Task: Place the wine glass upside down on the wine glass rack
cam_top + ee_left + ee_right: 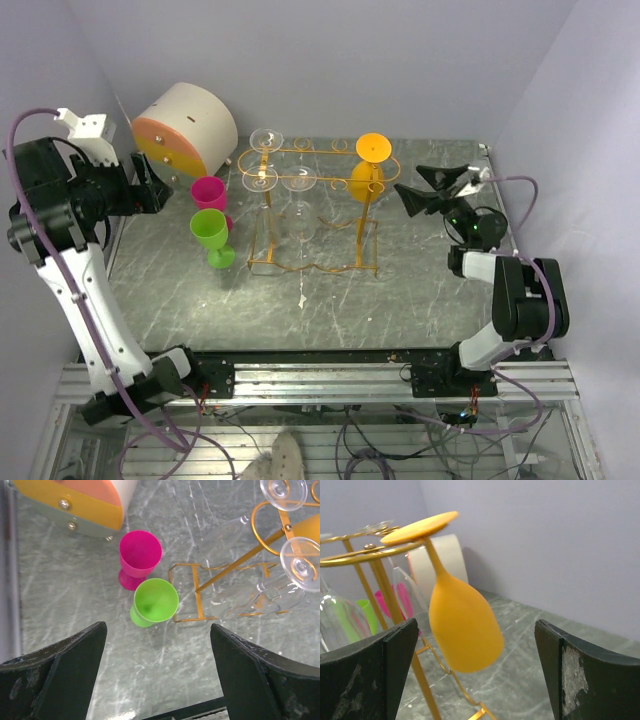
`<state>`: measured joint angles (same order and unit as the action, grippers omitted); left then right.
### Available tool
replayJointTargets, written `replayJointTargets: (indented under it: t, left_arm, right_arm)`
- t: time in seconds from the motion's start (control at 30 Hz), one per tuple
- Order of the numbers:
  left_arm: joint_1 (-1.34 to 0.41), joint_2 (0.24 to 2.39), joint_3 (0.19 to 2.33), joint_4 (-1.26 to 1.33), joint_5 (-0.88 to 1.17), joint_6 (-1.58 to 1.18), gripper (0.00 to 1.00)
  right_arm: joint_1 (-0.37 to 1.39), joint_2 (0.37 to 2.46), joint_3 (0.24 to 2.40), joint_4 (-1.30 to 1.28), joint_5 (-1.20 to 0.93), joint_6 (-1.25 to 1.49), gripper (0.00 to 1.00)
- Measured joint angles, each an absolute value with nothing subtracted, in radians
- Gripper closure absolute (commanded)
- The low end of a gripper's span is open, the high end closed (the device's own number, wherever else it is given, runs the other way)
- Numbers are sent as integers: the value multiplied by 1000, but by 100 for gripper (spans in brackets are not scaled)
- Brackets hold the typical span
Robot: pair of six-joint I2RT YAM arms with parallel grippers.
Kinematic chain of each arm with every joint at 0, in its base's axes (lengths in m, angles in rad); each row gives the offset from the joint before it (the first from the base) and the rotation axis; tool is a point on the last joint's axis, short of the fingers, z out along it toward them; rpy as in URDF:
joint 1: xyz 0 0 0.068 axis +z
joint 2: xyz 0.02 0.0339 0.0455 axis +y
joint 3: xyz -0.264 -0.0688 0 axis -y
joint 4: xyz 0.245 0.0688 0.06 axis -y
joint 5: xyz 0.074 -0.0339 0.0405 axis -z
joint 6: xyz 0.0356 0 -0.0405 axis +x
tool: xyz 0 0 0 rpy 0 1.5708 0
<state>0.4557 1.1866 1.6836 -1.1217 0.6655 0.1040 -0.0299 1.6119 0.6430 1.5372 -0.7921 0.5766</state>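
The gold wire wine glass rack [310, 152] stands at the table's middle back. An orange wine glass [368, 180] hangs upside down from its right end, foot resting on the top frame. Three clear glasses [299, 182] hang on its left part. A pink glass [209, 193] and a green glass [210, 232] stand upright left of the rack. My right gripper [408, 178] is open and empty, just right of the orange glass [465, 630], which hangs free ahead of the open jaws. My left gripper [157, 630] is open and empty, high above the green glass [156, 600] and pink glass [140, 555].
A beige drum-shaped box with an orange face [185, 128] lies at the back left, close to the pink glass. The rack's base wires [192, 592] lie on the grey marble table next to the green glass. Lilac walls enclose the table at the back and both sides.
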Motion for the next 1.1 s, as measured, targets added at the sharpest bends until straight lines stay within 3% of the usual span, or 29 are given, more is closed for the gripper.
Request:
replayJointTargets:
  t: [0.07, 0.2, 0.3, 0.37, 0.53, 0.67, 0.83, 1.1]
  left_arm:
    - [456, 1150, 1695, -1135, 637, 128, 2]
    - [456, 1188, 1797, -1219, 601, 201, 28]
    - [456, 1283, 1827, -1288, 582, 259, 37]
    - [455, 1353, 1831, -1332, 574, 286, 43]
    - [377, 1455, 1794, -1384, 506, 306, 45]
    - [212, 1420, 1682, -1348, 430, 257, 52]
    - [147, 1448, 1610, -1287, 377, 208, 63]
    - [151, 1490, 1465, -1145, 328, 167, 62]
  right_arm:
    - [-61, 1560, 562, 1538, -714, 633, 0]
    - [-115, 1420, 346, 1536, -518, 802, 0]
    - [-122, 1254, 251, 1433, -449, 882, 0]
    - [-111, 1102, 260, 1236, -413, 883, 0]
    - [-91, 792, 281, 784, -306, 846, 0]
    - [-68, 687, 302, 507, -227, 891, 0]
    - [-51, 697, 276, 447, -267, 984, 0]
    - [-27, 714, 277, 435, -324, 978, 0]
